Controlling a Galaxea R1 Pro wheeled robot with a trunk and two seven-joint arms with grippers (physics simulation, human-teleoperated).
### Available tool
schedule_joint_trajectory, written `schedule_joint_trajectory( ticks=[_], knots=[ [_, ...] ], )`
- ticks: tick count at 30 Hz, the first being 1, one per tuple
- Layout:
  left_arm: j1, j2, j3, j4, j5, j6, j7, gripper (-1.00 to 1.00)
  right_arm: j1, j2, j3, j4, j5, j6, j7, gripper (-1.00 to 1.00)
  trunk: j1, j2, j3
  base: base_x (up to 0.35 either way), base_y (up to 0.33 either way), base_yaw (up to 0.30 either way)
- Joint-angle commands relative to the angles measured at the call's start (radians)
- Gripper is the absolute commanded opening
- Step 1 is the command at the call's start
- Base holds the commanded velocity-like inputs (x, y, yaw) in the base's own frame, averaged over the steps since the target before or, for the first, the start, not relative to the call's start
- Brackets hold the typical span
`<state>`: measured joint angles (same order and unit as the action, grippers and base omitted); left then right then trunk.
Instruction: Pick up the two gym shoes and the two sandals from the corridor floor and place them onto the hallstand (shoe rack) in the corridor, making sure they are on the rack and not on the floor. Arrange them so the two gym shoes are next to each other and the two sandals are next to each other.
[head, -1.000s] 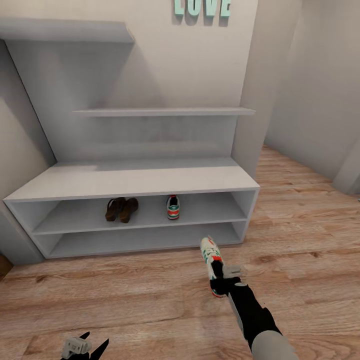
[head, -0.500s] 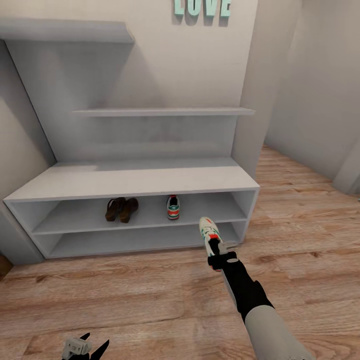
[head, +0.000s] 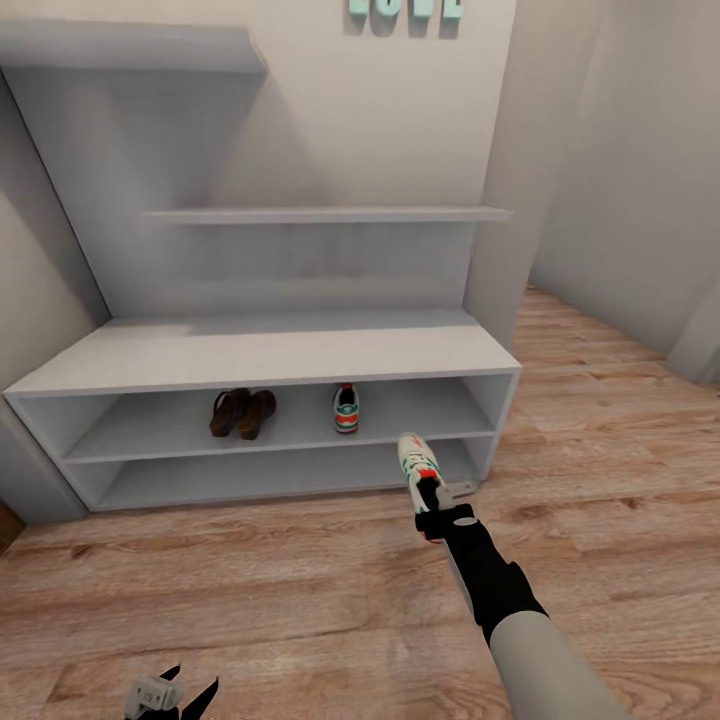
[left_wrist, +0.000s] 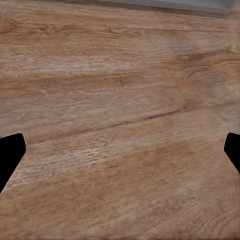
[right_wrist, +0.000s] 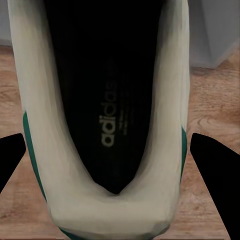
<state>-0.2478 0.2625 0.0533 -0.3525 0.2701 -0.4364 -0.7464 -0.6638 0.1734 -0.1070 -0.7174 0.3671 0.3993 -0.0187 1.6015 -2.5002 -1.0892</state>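
Wood floor (head: 250, 590) is stretching before the grey shoe rack (head: 260, 355), whose wall lettering is getting cropped.

Right claw (head: 432, 505) is clamping one sneaker (head: 416, 463) by its heel before the rack; since a moment ago, only the camera is tilting. Second sneaker (head: 345, 409) and sandals (head: 241, 413) are sitting on the middle shelf. Left claw (head: 170, 692), half cut off, is spreading apart.

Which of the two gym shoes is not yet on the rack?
The gym shoe held in the right gripper, in front of the hallstand; the other sneaker stands on its shelf.
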Motion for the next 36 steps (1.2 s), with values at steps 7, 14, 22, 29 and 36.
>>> schedule_joint_trajectory(
  ticks=[7,14,22,29,36],
  knots=[
    [-0.001,0.0,0.003,0.001,0.005,0.002,-0.008,1.0,0.0,0.001,-0.003,-0.002,0.004,0.005,0.0,-1.0,0.003,-0.002,-0.028,0.0,0.0,0.0],
    [-0.001,0.0,0.003,0.001,0.005,0.002,-0.008,1.0,0.0,0.001,-0.003,-0.002,0.004,0.004,0.0,-1.0,0.006,-0.004,-0.058,0.0,0.0,0.0],
    [-0.001,0.0,0.003,0.001,0.005,0.001,-0.008,1.0,0.0,0.001,-0.003,-0.003,0.004,0.004,0.0,-1.0,0.006,-0.004,-0.07,0.0,0.0,0.0],
    [-0.001,0.0,0.003,0.001,0.005,0.0,-0.008,1.0,0.0,0.001,-0.005,-0.002,0.004,0.004,0.0,-1.0,0.006,-0.004,-0.074,0.0,0.0,0.0],
    [-0.001,0.0,0.005,0.001,0.005,-0.001,-0.008,1.0,0.0,0.001,-0.005,-0.002,0.004,0.004,0.0,-1.0,0.006,-0.004,-0.075,0.166,0.0,0.0]
  ],
)
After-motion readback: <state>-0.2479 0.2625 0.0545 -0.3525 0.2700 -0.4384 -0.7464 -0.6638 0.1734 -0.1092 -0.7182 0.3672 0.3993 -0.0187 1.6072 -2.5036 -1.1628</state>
